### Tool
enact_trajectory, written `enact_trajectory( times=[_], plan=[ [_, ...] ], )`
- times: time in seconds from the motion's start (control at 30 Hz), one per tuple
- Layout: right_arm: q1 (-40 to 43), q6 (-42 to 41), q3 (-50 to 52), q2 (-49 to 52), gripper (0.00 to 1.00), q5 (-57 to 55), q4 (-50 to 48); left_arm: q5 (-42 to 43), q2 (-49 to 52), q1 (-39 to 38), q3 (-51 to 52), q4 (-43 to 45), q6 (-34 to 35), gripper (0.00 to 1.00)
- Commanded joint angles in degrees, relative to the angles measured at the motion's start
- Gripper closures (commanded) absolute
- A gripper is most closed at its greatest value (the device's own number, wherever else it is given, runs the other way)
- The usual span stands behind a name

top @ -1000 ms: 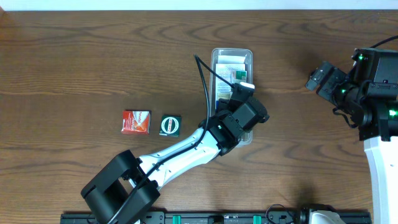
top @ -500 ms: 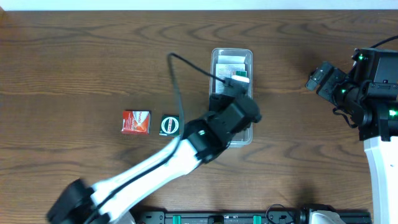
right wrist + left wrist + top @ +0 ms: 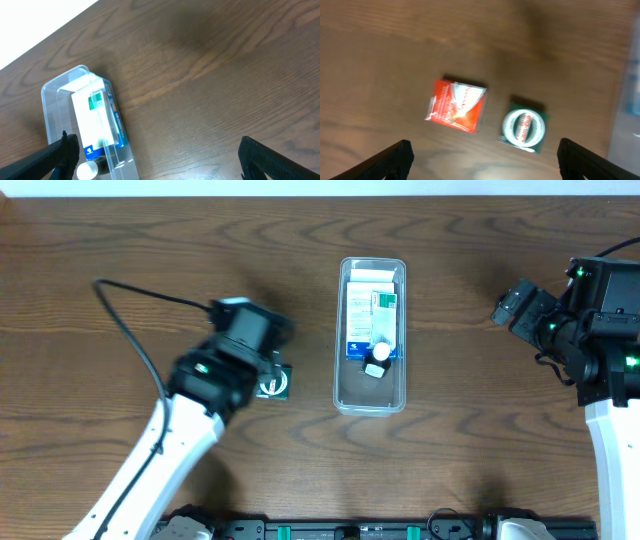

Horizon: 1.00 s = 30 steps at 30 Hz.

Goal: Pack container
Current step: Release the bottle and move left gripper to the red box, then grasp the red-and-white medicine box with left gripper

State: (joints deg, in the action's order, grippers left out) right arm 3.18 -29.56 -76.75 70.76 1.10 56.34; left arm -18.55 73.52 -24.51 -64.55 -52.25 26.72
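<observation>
While the left gripper (image 3: pixel 484 147) hangs with its fingers spread wide, grasping nothing, above a red packet (image 3: pixel 456 105) and a dark green box (image 3: pixel 522 126) bearing a white ring, the container (image 3: pixel 371 392) lies at the centre of the overhead frame, long axis running top to bottom. White-and-blue cartons (image 3: pixel 360 320) fill its upper half; a small white-capped item (image 3: pixel 377 368) lies just below them. The right gripper (image 3: pixel 157 150), at the overhead frame's right edge, is also spread and unladen, well apart from the container.
</observation>
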Motion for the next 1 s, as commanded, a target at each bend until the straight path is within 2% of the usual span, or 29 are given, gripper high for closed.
enact_trajectory(
  times=[0.0, 0.07, 0.23, 0.4, 0.5, 0.77, 0.97],
  plan=[
    [0.17, -0.59, -0.11, -0.09, 0.01, 0.0, 0.07, 10.82, 2.95, 7.98, 0.31, -1.27, -7.21, 0.04],
    [0.17, -0.59, -0.11, -0.09, 0.01, 0.0, 0.07, 15.26, 5.46, 12.85, 0.31, -1.6, -11.08, 0.02],
    [0.17, -0.59, -0.11, -0.09, 0.01, 0.0, 0.07, 20.06, 12.2, 21.4, 0.31, -1.29, -16.7, 0.02],
    [0.17, -0.59, -0.11, -0.09, 0.01, 0.0, 0.07, 27.87, 19.12, 24.06, 0.31, -1.25, -21.64, 0.02],
    [0.17, -0.59, -0.11, -0.09, 0.01, 0.0, 0.07, 27.58, 22.34, 24.06, 0.31, -0.76, -22.47, 0.02],
    [0.17, -0.59, -0.11, -0.09, 0.01, 0.0, 0.07, 19.76, 28.44, 24.09, 0.31, 3.19, -22.4, 0.02],
    [0.17, -0.59, -0.11, -0.09, 0.01, 0.0, 0.07, 19.12, 30.62, 24.06, 0.31, 5.7, -22.43, 0.02]
  ],
)
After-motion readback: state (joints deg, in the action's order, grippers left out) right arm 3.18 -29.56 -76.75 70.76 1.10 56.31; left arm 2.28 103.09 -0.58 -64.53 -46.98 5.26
